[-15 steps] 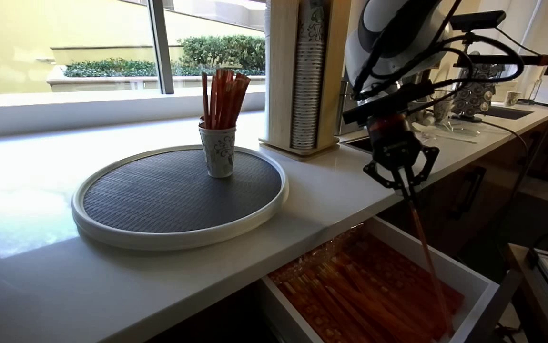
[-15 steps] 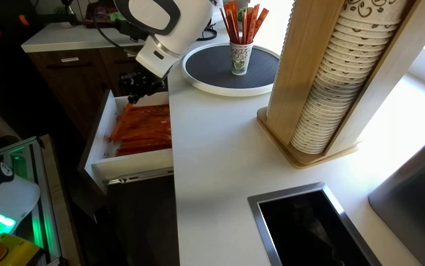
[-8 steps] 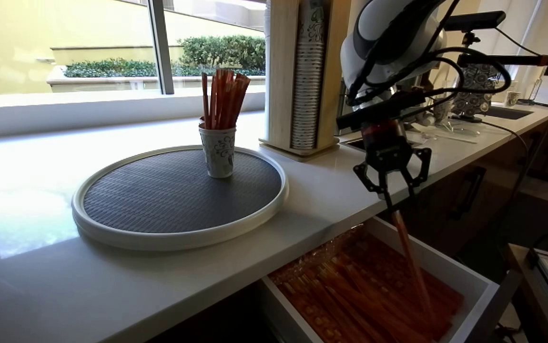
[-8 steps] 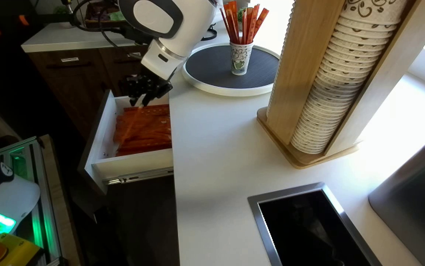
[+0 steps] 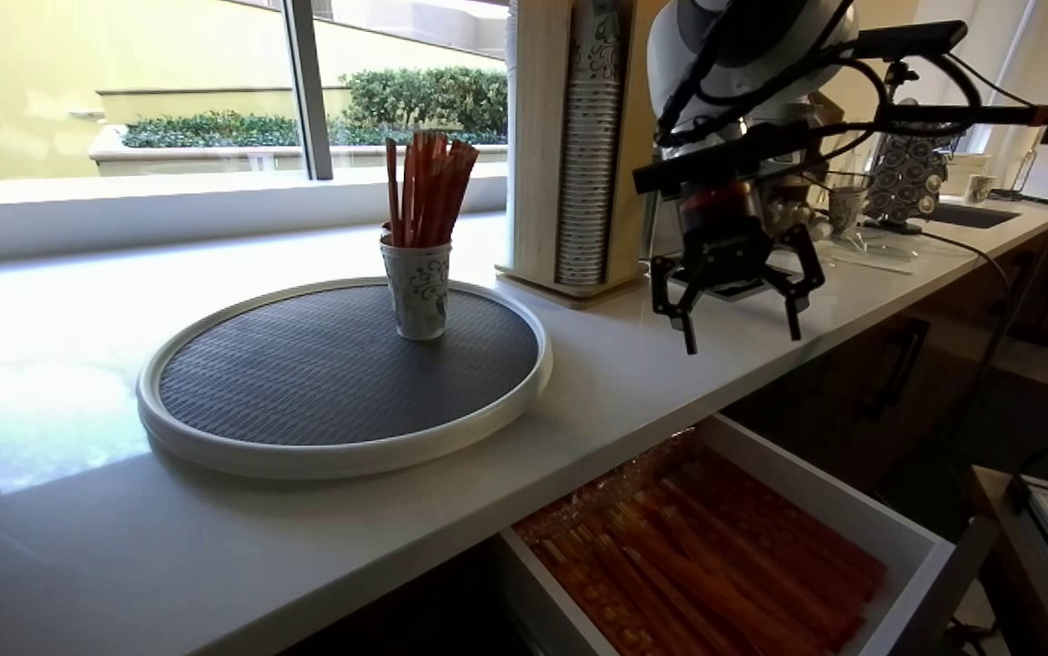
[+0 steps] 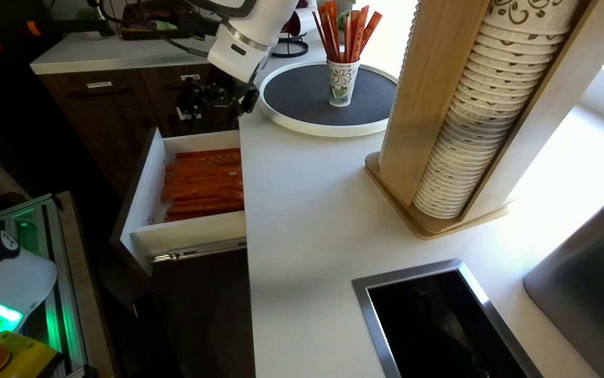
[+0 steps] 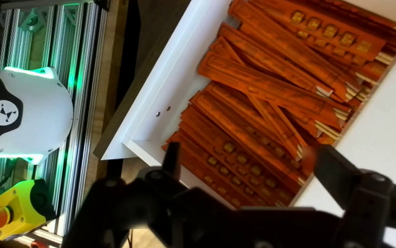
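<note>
The empty gripper (image 5: 743, 344), spread wide, is hanging above the drawer (image 6: 191, 231), which is apparently stopping chopstick packets (image 7: 270, 86) from scattering.

Round tray (image 5: 333, 374): near in an exterior view looking slightly down along the countertop (image 5: 305, 528), window (image 5: 309, 91) to the left.
Wooden cup dispenser (image 6: 428, 105): near in an exterior view looking steeply down, back along the countertop.
Open drawer (image 7: 167, 86): close below the wrist view, which faces down; robot base (image 7: 43, 113) at the left edge.
Paper cup (image 5: 419, 296): shared, with tray and drawer, by both exterior views, facing roughly opposite ways.
</note>
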You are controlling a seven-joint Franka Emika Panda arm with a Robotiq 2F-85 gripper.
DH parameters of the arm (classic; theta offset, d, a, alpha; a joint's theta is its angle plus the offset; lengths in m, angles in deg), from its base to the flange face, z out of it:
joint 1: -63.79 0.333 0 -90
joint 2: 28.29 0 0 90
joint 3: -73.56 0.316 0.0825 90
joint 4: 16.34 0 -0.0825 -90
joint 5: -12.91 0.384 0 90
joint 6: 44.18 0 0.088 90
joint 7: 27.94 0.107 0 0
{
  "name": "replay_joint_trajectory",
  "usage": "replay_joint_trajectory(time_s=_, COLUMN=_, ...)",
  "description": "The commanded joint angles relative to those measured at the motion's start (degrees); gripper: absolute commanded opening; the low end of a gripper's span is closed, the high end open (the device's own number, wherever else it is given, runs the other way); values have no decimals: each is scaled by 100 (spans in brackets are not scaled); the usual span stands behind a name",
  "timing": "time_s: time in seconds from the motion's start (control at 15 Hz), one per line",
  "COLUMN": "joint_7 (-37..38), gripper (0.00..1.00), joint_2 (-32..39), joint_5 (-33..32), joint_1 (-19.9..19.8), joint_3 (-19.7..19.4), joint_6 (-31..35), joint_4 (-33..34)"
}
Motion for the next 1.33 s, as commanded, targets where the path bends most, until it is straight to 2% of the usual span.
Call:
replay_joint_trajectory(time_s=0.0, joint_7=-358, gripper=100, joint_2=-620, joint_5=-511, joint_1=172, joint_3=180, joint_6=-385, joint_4=27)
replay_joint_trajectory(time_s=0.2, joint_7=-307, gripper=100, joint_2=-1303, joint_5=-1076, joint_1=351, joint_3=483, joint_6=-1084, joint_4=169)
replay_joint_trajectory(time_s=0.4, joint_7=-160, gripper=100, joint_2=-1904, joint_5=-1789, joint_1=450, joint_3=852, joint_6=-2198, joint_4=589)
replay_joint_trajectory(time_s=0.67, joint_7=-983, gripper=100, joint_2=-2301, joint_5=-2750, joint_1=487, joint_3=1141, joint_6=-3701, joint_4=1526)
replay_joint_trajectory(time_s=0.93, joint_7=-2633, gripper=100, joint_2=-2497, joint_5=-3781, joint_1=490, joint_3=1077, joint_6=-4080, joint_4=2368)
replay_joint_trajectory(time_s=1.0, joint_7=-1943, gripper=100, joint_2=-2485, joint_5=-3395, joint_1=412, joint_3=1194, joint_6=-3910, joint_4=2054)
replay_joint_trajectory(time_s=1.13, joint_7=-2437, gripper=100, joint_2=-2536, joint_5=-3622, joint_1=382, joint_3=1141, joint_6=-3935, joint_4=2311)
replay_joint_trajectory(time_s=1.27, joint_7=-2538, gripper=100, joint_2=-2535, joint_5=-3651, joint_1=377, joint_3=1122, joint_6=-3935, joint_4=2351)
